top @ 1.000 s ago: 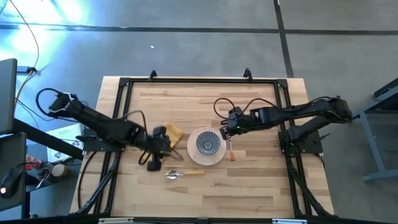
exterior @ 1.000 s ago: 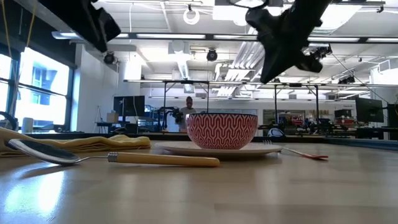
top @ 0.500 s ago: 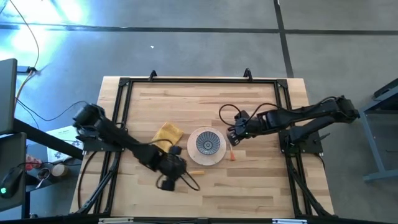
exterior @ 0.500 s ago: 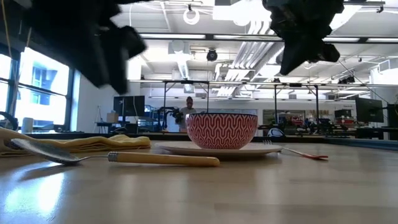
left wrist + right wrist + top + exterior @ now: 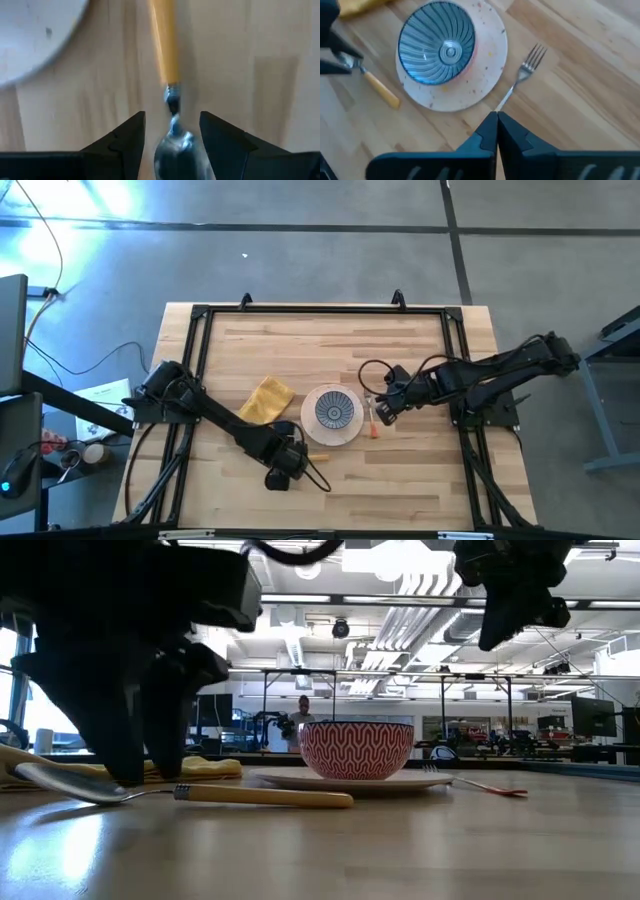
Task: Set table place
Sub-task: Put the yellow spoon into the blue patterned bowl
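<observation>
From above you see that the left gripper (image 5: 287,463) has swung, within one second, from beside the napkin (image 5: 265,399) to the spoon near the front of the desk (image 5: 420,340), while the right gripper (image 5: 384,410) has drawn back from the fork (image 5: 371,420). In the low view, the left fingers (image 5: 130,755) now stand on the spoon (image 5: 200,794), just behind its bowl. The left wrist view shows them open around the neck, so the grasp seems next; right wrist shows closed, empty fingers (image 5: 496,131) and the fork beside the plate (image 5: 490,65).
</observation>
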Controlling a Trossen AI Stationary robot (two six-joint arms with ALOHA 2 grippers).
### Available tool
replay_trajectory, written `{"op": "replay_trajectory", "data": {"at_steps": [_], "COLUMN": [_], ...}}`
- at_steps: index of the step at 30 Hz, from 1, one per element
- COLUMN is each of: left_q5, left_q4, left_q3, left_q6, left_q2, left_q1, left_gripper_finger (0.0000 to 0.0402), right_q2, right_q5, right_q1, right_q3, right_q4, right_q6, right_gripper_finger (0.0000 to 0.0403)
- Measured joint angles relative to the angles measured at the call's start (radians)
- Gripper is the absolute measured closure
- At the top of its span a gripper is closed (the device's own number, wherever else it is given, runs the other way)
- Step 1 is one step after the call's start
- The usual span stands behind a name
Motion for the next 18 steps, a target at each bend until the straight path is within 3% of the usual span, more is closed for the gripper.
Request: {"op": "replay_trajectory", "data": {"at_steps": [12, 15, 18], "left_q5": [0.044, 0.044, 0.046], "left_q4": [0.015, 0.006, -0.004], "left_q3": [0.014, 0.025, 0.043], "left_q6": [-0.09, -0.093, -0.093], "left_q2": [0.068, 0.07, 0.074], "left_q1": [0.001, 0.001, 0.001], "left_gripper_finger": [0.023, 0.0265, 0.0329], "right_q2": [-0.037, -0.043, -0.047], "right_q5": [0.055, 0.065, 0.074], "right_q1": [0.04, 0.04, 0.04], "right_q3": [0.001, 0.001, 0.001], "right_q4": [-0.033, -0.041, -0.041], "right_q6": [0.011, 0.019, 0.02], "right_gripper_finger": [0.0402, 0.0402, 0.0402]}}
